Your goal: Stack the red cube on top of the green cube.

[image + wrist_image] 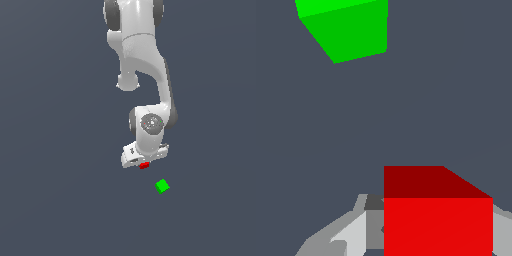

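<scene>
Exterior view shows one red cube (144, 165) and one green cube (162, 186), both small, matte and unmarked, the red one pinched between the jaws of the single white gripper (144, 164) just under the arm's wrist. The green cube lies well clear at about four o'clock from the red, apart from it, on the plain dark floor (55, 200) with open room on every side. Wrist view shows the red cube (438, 220) close between grey fingers (351, 235), the green cube (346, 27) cut by the frame's edge.

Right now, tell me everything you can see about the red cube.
The red cube is small, plain, matte bright red and unmarked. It sits between the fingers of the white pincer, mostly hidden under the hand in the exterior view. The wrist view shows two faces, one darker. It is apart from the green cube.
</scene>
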Action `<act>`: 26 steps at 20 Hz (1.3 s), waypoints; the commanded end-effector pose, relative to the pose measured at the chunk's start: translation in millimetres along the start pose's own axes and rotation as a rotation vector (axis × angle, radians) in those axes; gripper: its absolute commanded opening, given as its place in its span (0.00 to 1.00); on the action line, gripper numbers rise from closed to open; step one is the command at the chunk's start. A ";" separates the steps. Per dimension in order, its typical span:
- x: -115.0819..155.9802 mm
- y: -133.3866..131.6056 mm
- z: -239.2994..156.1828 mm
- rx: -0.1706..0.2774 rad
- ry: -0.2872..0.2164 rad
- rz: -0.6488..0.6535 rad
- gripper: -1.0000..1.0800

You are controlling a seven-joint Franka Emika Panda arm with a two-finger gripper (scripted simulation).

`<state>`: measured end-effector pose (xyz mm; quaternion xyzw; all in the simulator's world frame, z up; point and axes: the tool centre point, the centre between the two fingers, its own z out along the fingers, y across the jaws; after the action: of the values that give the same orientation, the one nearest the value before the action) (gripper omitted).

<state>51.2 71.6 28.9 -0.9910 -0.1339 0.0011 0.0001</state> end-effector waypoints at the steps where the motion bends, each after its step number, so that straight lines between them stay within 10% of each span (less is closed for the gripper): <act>1: 0.3 0.1 -10.8 0.000 0.002 0.000 0.00; 26: 8.1 -2.9 -86.0 -0.001 0.003 0.000 0.00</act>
<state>56.3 74.7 115.9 -0.9910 -0.1338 -0.0002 -0.0001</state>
